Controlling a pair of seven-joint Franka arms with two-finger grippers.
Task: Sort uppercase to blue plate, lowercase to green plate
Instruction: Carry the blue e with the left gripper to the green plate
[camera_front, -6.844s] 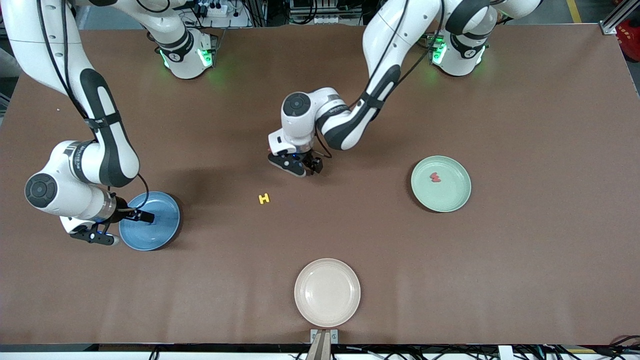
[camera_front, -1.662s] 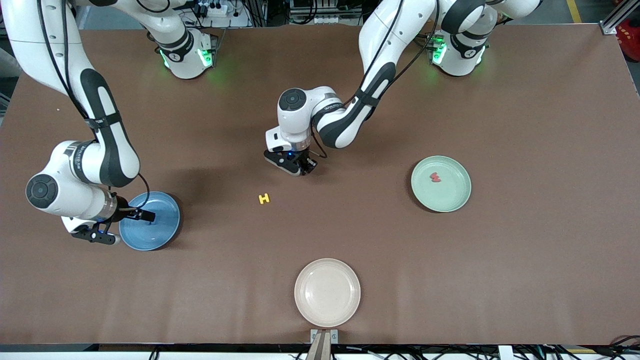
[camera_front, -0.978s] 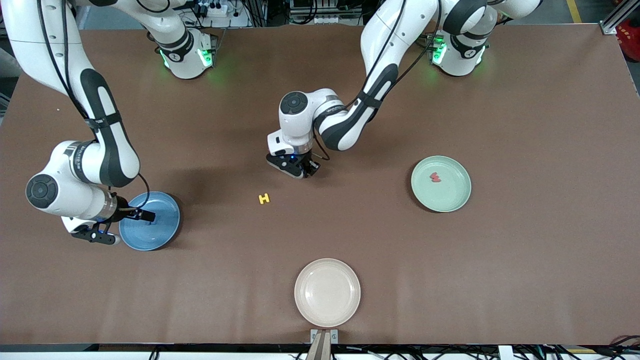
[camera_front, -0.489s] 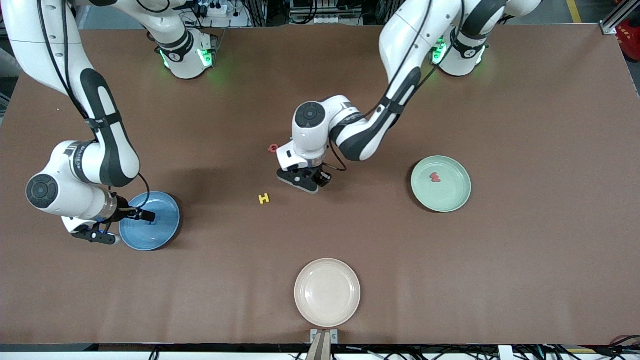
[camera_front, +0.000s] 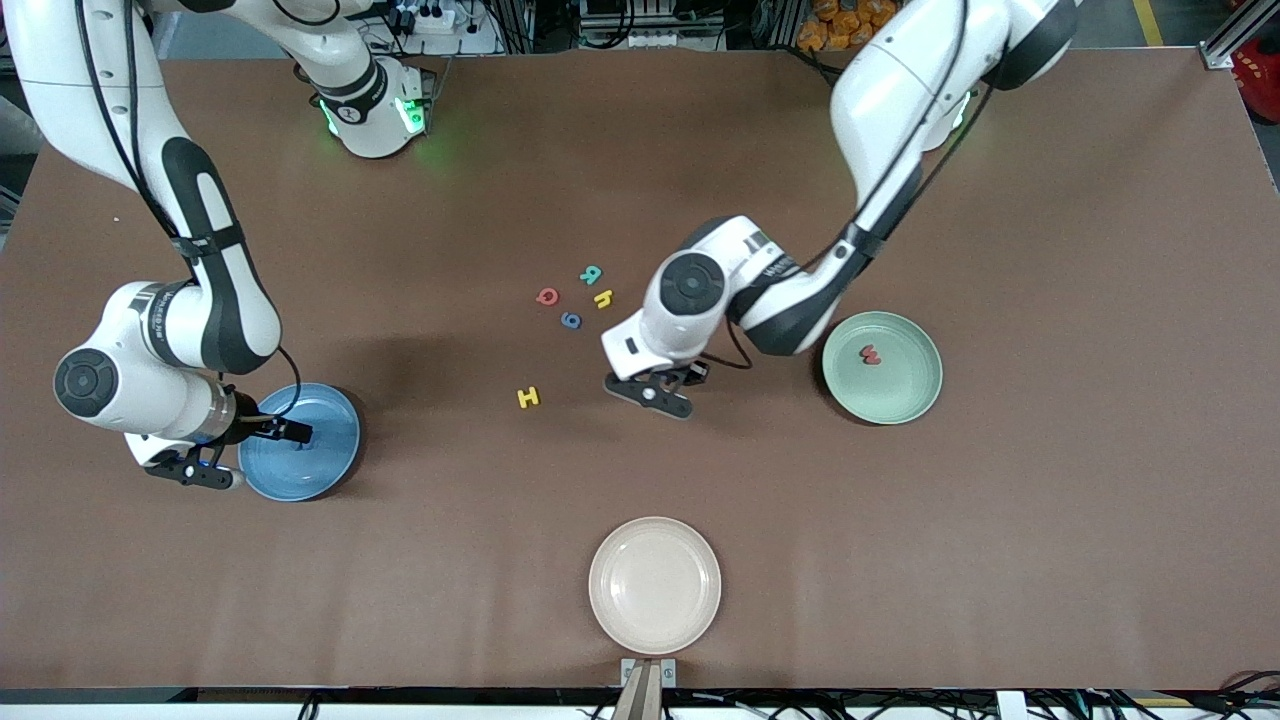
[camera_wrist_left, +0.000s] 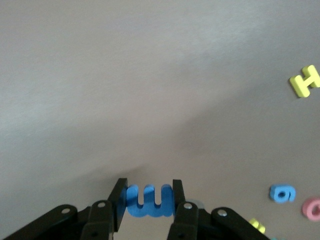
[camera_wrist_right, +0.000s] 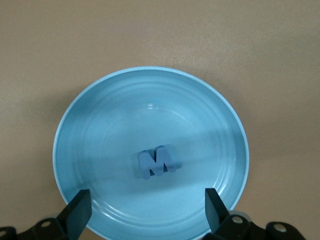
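Observation:
My left gripper (camera_wrist_left: 149, 202) is shut on the blue lowercase m (camera_wrist_left: 149, 200). It hangs over bare table (camera_front: 688, 376) between the yellow H (camera_front: 528, 397) and the green plate (camera_front: 905, 395), which holds the red w (camera_front: 871, 354). On the table lie the red Q (camera_front: 547, 296), teal R (camera_front: 591, 274), yellow h (camera_front: 603, 298) and blue g (camera_front: 571, 320). My right gripper (camera_wrist_right: 147, 210) stands open above the blue plate (camera_wrist_right: 100, 130), where the blue M (camera_wrist_right: 157, 161) lies.
A cream plate (camera_front: 654, 585) sits near the table's front edge, nearer the camera than the letters. The right arm's elbow and forearm (camera_front: 200, 290) hang over the table beside the blue plate (camera_front: 325, 465).
My left arm has lifted off the cluster of letters and swung toward the green plate with the blue m in its grip, uncovering the Q, R, h and g. The right arm has stayed put.

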